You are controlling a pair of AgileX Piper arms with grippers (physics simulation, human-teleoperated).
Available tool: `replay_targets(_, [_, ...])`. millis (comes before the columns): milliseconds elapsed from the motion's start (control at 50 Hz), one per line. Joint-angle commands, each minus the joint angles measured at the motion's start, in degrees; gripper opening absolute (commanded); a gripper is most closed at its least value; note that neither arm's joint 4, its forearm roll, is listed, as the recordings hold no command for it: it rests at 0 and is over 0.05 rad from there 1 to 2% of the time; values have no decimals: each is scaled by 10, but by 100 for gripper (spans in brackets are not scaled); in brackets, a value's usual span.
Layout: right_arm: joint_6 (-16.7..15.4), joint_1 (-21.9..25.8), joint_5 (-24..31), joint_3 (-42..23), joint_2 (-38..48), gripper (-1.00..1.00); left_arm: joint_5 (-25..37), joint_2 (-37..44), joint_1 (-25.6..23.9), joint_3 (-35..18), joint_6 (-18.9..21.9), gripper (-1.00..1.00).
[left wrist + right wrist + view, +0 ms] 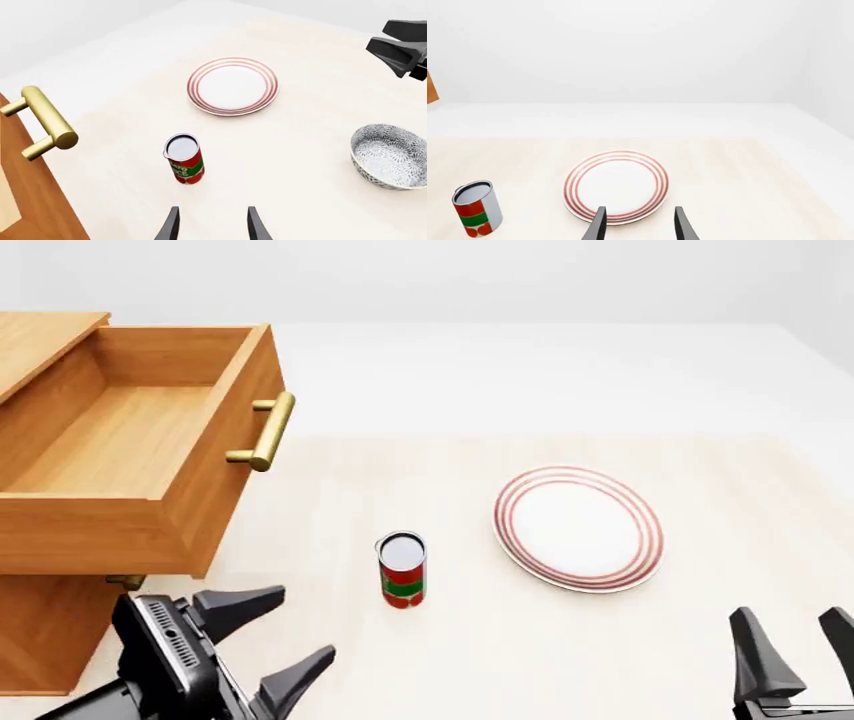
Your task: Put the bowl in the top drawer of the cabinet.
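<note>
The drawer [127, 445] on the left stands pulled well out of the cabinet [47, 640] and holds nothing, its brass handle [271, 430] facing the open table, so I judge the opening step done and the pick-up of the bowl [390, 156] not yet begun. The left gripper [267, 640] hangs low by the cabinet front, fingers spread, holding nothing.

Moving right come the red can [402, 569], upright, then the ringed plate [578, 528], lying flat. The right gripper [794, 645] hovers at the near edge, fingers also apart and empty.

The bowl shows only in the left wrist view, sitting upright on the table with its mouth facing up, near the right gripper and well apart from the can. Being round, it has no long axis. Next, a gripper must clamp its rim.
</note>
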Motion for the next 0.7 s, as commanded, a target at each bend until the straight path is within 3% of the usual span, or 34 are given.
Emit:
replay_targets(20, [-1,0,0,0,0,100,-52,90,-43,-18,-3,100])
replay_targets(200, [-1,0,0,0,0,100,-71,158,-94,-53,-14,100])
replay_targets(400, [-1,0,0,0,0,100,-59,218,-155,-104,-76,100])
replay_targets(700, [-1,0,0,0,0,100,-47,290,-191,-159,-154,100])
